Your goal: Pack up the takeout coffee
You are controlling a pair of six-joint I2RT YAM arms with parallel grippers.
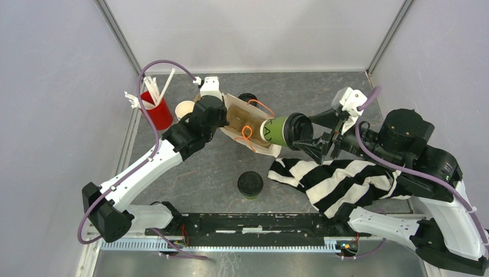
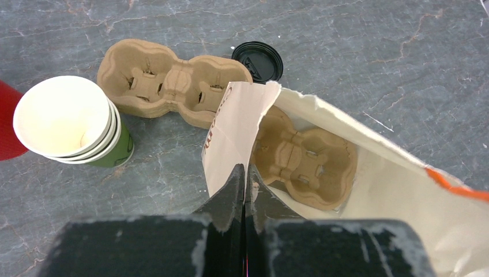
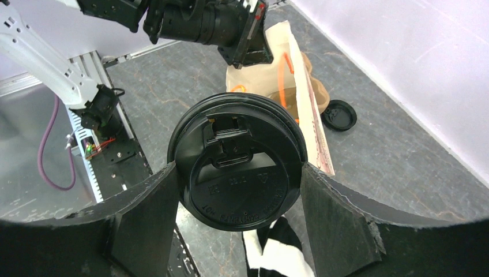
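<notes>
There, the paper bag (image 1: 235, 117) was standing upright, its rim pinched tight by the clenched left gripper (image 2: 245, 179). A lidded green cup (image 1: 277, 131) was held sideways at the bag's mouth, grasped near its lid by the right gripper (image 3: 237, 173). A second lidded cup (image 1: 250, 184) was set upright on the table (image 1: 346, 81), nearby.

You have the bag (image 1: 248, 124) in the middle of the worktop (image 1: 202, 173), with one cup carrier (image 2: 303, 158) inside it. Behind it lie a second carrier (image 2: 167, 81) and a loose lid (image 2: 258, 61). The stacked cups (image 2: 66, 118) stand at its left, the straw cup (image 1: 157, 109) further left. A lidded cup (image 1: 279, 131) is held in the air at its right, and a second lidded cup (image 1: 250, 184) stands in front.
</notes>
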